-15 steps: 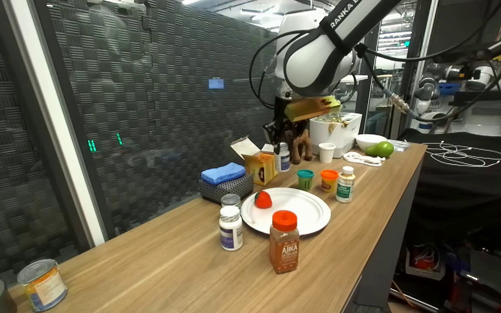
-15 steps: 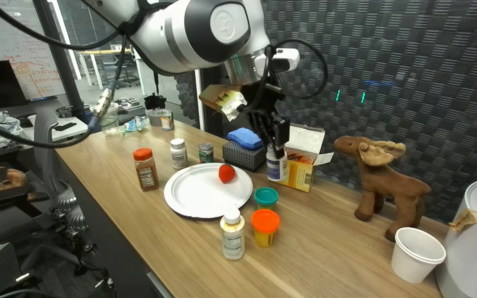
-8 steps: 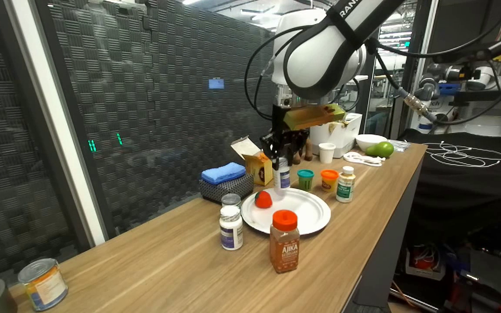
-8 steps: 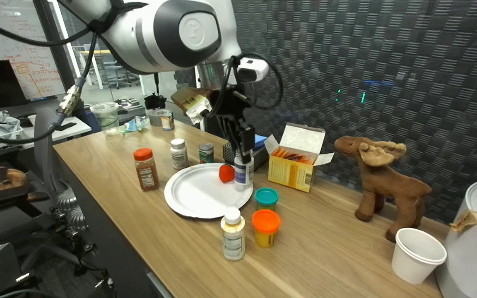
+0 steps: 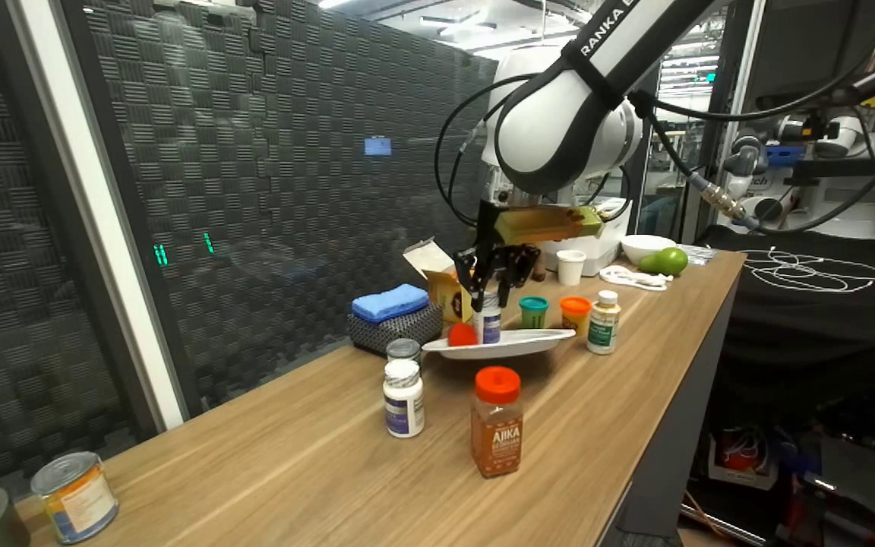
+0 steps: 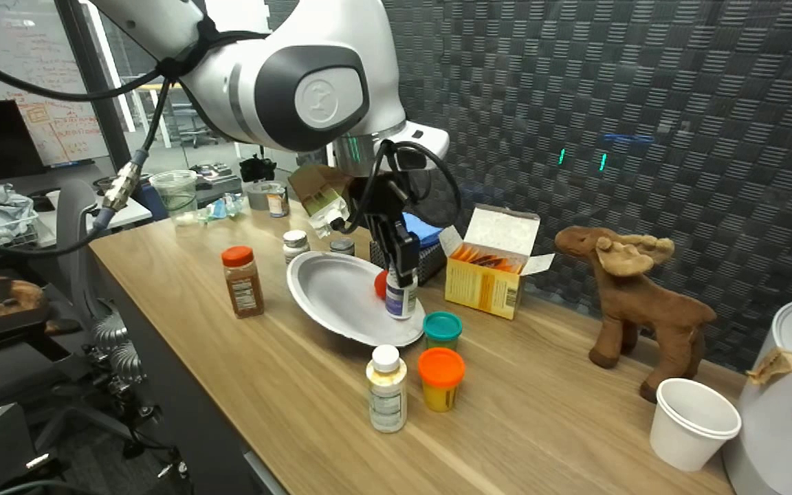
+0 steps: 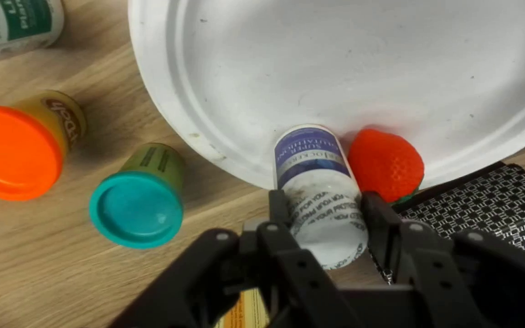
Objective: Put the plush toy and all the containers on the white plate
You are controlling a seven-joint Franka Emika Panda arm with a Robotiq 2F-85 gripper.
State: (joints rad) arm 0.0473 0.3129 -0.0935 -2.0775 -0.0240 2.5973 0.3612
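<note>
Wrist view: a white bottle (image 7: 319,191) with a purple label and printed cap is gripped by the tool (image 7: 326,207), its base against the white plate (image 7: 335,77), beside a red strawberry (image 7: 385,161). In both exterior views the bottle leans slightly, on the plate's side nearer the edge of the table (image 6: 540,440) along the dark wall (image 6: 712,137); the plate is tilted, the side away from the bottle lifted. The brown plush toy (image 6: 647,299) stands near that edge. The white arm (image 6: 313,89) slants down from above, bends at the wrist and points the tool downward.
</note>
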